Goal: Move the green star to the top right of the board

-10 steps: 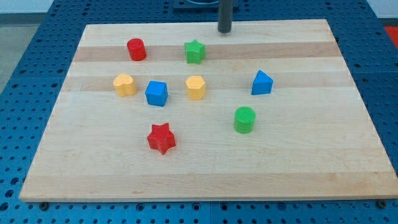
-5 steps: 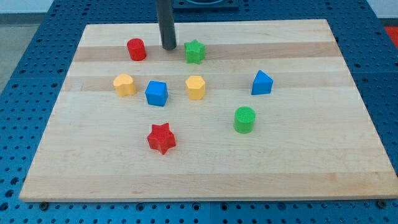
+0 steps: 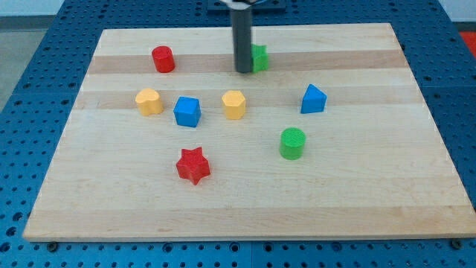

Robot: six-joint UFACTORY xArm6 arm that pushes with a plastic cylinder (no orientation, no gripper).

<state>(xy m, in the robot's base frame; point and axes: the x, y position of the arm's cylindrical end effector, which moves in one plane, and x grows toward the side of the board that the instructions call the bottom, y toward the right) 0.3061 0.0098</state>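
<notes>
The green star [image 3: 259,57] lies near the view's top, a little right of the board's middle, partly hidden behind my rod. My tip [image 3: 243,71] rests on the board against the star's left side. The board's top right corner [image 3: 388,28] lies well to the star's right.
A red cylinder [image 3: 163,59] sits at the upper left. A yellow block [image 3: 149,101], a blue cube [image 3: 187,112], a yellow hexagon [image 3: 233,104] and a blue block form a middle row. A green cylinder [image 3: 292,143] and a red star [image 3: 193,165] lie lower.
My tip went from the top edge to the star's left, then moved right into it. The green star slid right and slightly up.
</notes>
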